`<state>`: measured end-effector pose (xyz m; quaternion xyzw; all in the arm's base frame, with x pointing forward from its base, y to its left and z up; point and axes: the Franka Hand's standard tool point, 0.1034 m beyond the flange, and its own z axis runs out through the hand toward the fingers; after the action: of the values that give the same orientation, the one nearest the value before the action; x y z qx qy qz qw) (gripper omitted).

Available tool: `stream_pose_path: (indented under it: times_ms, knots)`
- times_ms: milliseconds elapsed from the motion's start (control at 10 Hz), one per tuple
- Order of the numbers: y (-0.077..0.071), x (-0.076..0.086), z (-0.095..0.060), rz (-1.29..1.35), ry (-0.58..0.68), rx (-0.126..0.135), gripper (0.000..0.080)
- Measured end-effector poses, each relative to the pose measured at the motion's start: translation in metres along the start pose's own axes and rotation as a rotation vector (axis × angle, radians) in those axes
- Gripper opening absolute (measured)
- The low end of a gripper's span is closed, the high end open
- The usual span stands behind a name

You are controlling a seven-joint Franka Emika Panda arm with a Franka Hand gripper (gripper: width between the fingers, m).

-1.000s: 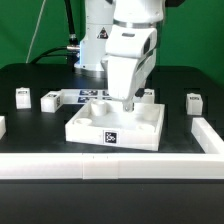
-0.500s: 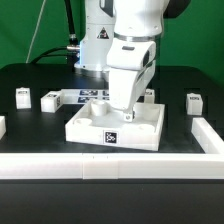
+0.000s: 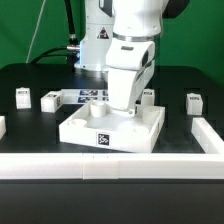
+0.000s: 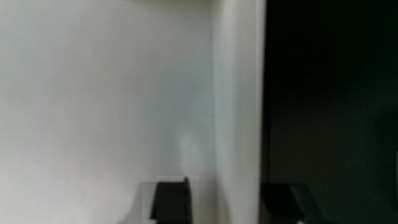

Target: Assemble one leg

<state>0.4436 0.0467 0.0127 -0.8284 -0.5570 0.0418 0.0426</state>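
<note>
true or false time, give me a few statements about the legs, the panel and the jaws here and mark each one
1. Two legs lie on the table, on the exterior view's left of the panel. True.
2. The jaws hang high above the panel. False: they are down at its far rim.
3. A leg stands fitted in the panel. False: none shows fitted; the visible legs lie loose on the table.
4. The panel's front face carries a tag. True.
5. The marker board lies behind the panel. True.
</note>
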Motion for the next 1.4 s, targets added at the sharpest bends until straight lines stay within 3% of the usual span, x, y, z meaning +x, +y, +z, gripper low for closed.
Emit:
stream_pose_path:
  times_ms: [100, 800, 1100, 1200, 1400]
  knots:
    - [0.001, 0.0, -0.001, 0.0, 0.001, -0.002, 0.0064]
    - [0.002, 0.001, -0.002, 0.0, 0.002, -0.004, 0.0064]
    - [0.021, 0.012, -0.003, -0.171, 0.004, -0.026, 0.0064]
    - [0.024, 0.016, -0.003, -0.211, 0.006, -0.044, 0.0064]
    - [0.024, 0.016, -0.004, -0.205, 0.006, -0.046, 0.0064]
